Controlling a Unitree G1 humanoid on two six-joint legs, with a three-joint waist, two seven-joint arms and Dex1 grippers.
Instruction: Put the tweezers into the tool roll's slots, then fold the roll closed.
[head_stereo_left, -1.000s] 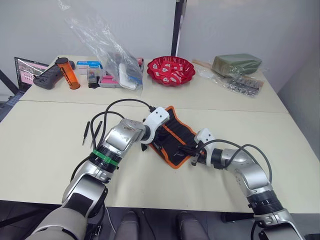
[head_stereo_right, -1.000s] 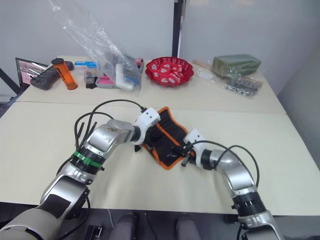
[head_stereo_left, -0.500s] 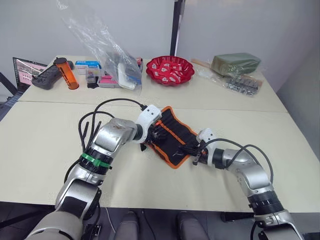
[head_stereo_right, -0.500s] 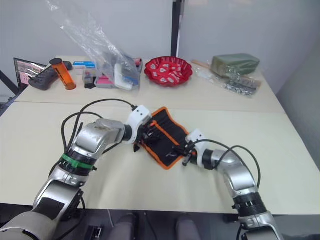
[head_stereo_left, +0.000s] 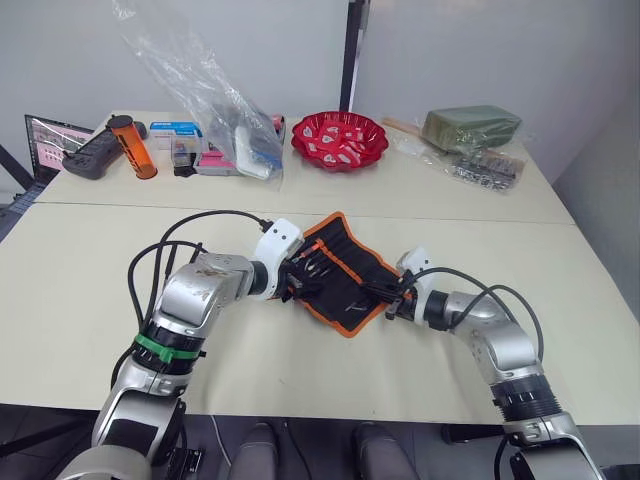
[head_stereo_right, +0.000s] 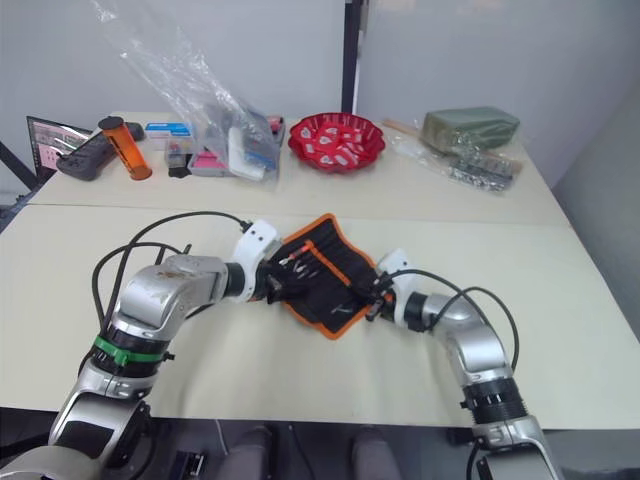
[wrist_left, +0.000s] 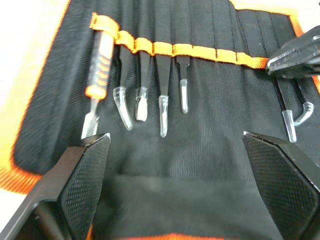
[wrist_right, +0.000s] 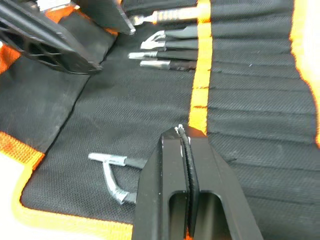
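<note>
Tweezers (wrist_left: 160, 85) sit tucked side by side under the orange-trimmed slots (wrist_left: 200, 51), clear-capped tips toward the left gripper (wrist_left: 175, 165), whose fingers (wrist_left: 82, 175) are spread wide over the open tool roll (head_stereo_left: 340, 275). Right gripper (wrist_right: 186, 165), fingers pressed together, rests on the roll's orange strip. Roll lies diagonally on the beige table (head_stereo_left: 90, 270); beyond, a red bowl (head_stereo_left: 339, 140) against the wall.

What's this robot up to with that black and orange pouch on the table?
It is packing tweezers into a tool roll that lies unfolded on the table. Several already sit in the slots under the orange band. The left claw hovers open over the roll, and the right claw is shut near two more tweezers at the other end. The roll is not yet folded.
</note>
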